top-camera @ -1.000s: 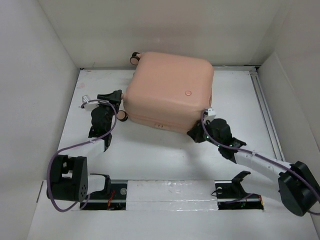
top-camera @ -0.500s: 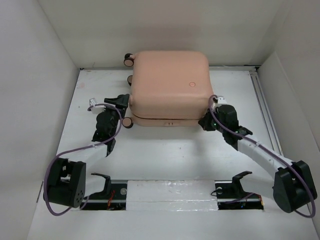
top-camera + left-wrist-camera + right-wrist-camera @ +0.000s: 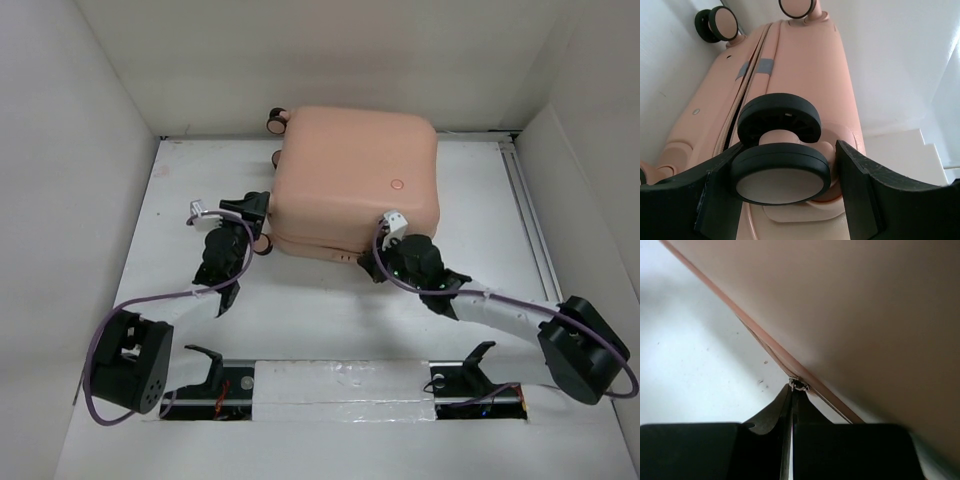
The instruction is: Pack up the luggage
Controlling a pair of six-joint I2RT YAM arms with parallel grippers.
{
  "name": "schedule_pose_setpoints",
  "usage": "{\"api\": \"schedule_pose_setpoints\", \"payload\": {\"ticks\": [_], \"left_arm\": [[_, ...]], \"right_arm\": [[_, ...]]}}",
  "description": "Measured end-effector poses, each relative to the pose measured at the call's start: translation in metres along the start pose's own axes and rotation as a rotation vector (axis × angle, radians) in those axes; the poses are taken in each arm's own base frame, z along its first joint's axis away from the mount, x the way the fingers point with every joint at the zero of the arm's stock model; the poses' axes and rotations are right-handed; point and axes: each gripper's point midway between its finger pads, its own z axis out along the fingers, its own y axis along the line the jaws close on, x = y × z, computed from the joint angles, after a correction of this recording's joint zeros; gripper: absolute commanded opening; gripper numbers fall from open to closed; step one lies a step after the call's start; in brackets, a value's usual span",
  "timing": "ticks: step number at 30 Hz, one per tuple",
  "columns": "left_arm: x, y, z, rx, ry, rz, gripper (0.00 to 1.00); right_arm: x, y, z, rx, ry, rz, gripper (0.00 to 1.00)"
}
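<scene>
The luggage (image 3: 355,170) is a pale pink hard-shell case lying shut and flat at the back of the table. My left gripper (image 3: 252,215) is at its left front corner. In the left wrist view the left gripper (image 3: 787,150) is shut on a black caster wheel (image 3: 782,175), one finger against the tread and the other against the pink hub. My right gripper (image 3: 375,262) is at the front seam. In the right wrist view the right gripper (image 3: 792,387) is shut on a small metal zipper pull (image 3: 799,385) under the shell (image 3: 865,315).
Two more wheels (image 3: 272,122) stick out at the case's back left corner. White walls close in the table on the left, back and right. A rail (image 3: 528,215) runs along the right side. A taped strip (image 3: 340,385) lies between the arm bases.
The luggage has swung and shifted to the right since half a second ago. My right gripper has slid left from the right front corner along the front seam. My left gripper has followed the wheel.
</scene>
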Motion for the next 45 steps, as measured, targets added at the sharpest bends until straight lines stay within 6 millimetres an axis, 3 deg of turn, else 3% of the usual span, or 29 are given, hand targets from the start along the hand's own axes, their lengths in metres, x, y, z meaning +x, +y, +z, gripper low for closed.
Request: {"api": "schedule_pose_setpoints", "payload": {"ticks": [4,12,21,22,23,24,26,28,29,33,36,38,42,44,45], "left_arm": [[0.008,0.0,-0.003,-0.003,0.013,-0.007,0.0],[0.021,0.0,-0.017,-0.009,0.04,-0.014,0.0],[0.039,-0.009,-0.043,-0.035,0.081,0.015,0.0],[0.055,-0.019,-0.051,0.003,0.159,0.024,0.0],[0.085,-0.038,-0.066,0.064,0.283,0.026,0.0],[0.098,-0.047,-0.073,0.093,0.311,0.078,0.0],[0.095,-0.048,-0.072,0.099,0.306,0.121,0.01],[0.102,-0.05,-0.077,0.113,0.346,0.148,0.17],[0.108,-0.052,-0.081,0.123,0.374,0.167,0.42],[0.12,-0.088,-0.109,0.227,0.461,0.203,0.87],[0.093,-0.112,-0.111,0.274,0.361,0.196,0.92],[0.07,-0.121,-0.1,0.258,0.268,0.205,0.96],[0.022,-0.123,-0.049,0.17,0.101,0.23,0.98],[-0.002,-0.108,-0.016,0.101,0.038,0.237,0.98],[-0.013,-0.092,0.003,0.053,0.021,0.241,0.98]], "right_arm": [[-0.001,0.01,0.008,-0.033,0.053,-0.011,0.0],[-0.002,0.064,0.066,-0.145,0.077,-0.065,0.0],[-0.005,0.097,0.106,-0.205,0.032,-0.128,0.0],[-0.005,0.098,0.114,-0.208,0.019,-0.118,0.0],[-0.009,0.1,0.123,-0.215,-0.006,-0.112,0.0],[-0.013,0.103,0.129,-0.225,-0.034,-0.099,0.0],[-0.015,0.105,0.131,-0.232,-0.06,-0.081,0.0],[-0.01,0.103,0.123,-0.235,-0.073,-0.062,0.0],[-0.008,0.101,0.117,-0.237,-0.075,-0.052,0.0],[0.002,0.093,0.073,-0.237,-0.049,0.006,0.0],[0.014,0.086,0.04,-0.232,-0.014,0.032,0.0],[0.019,0.083,0.023,-0.229,0.007,0.042,0.0],[0.028,0.078,-0.005,-0.224,0.038,0.048,0.0],[0.031,0.076,-0.016,-0.219,0.05,0.048,0.0],[0.032,0.074,-0.022,-0.215,0.057,0.047,0.0]]}}
